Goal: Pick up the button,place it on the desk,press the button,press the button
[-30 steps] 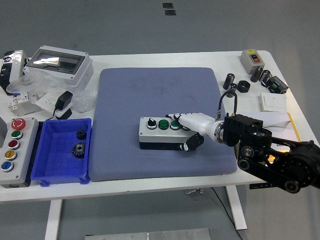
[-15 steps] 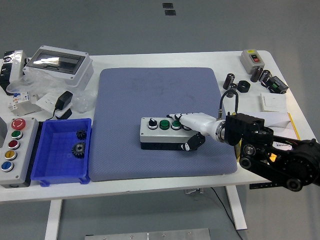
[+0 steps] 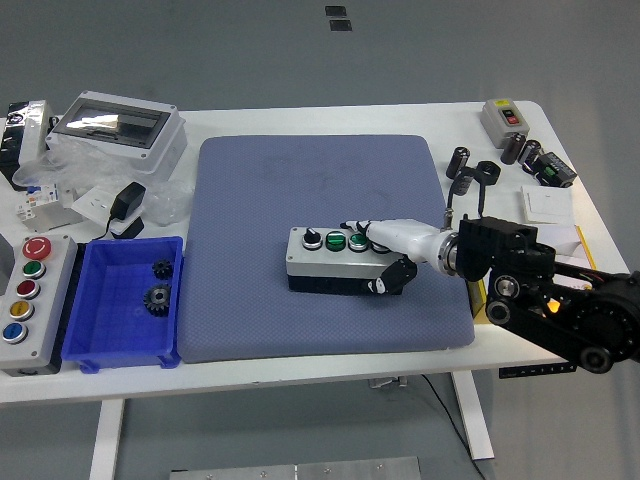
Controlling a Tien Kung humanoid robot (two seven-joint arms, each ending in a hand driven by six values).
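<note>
Lay on the blue mat [image 3: 320,190] near its front: a grey push-button box [image 3: 335,260]. Gripped at its right end by the right hand [image 3: 390,258], fingers over top, thumb on the front. Looked rigid, moderately heavy; best held by the ends.

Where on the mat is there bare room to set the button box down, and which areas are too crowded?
The blue mat is bare behind and left of the button box, held by the right hand, and along its near strip. Crowded: the left side with the blue bin, the enclosure and the adapter; and the far right corner with the small parts.
</note>
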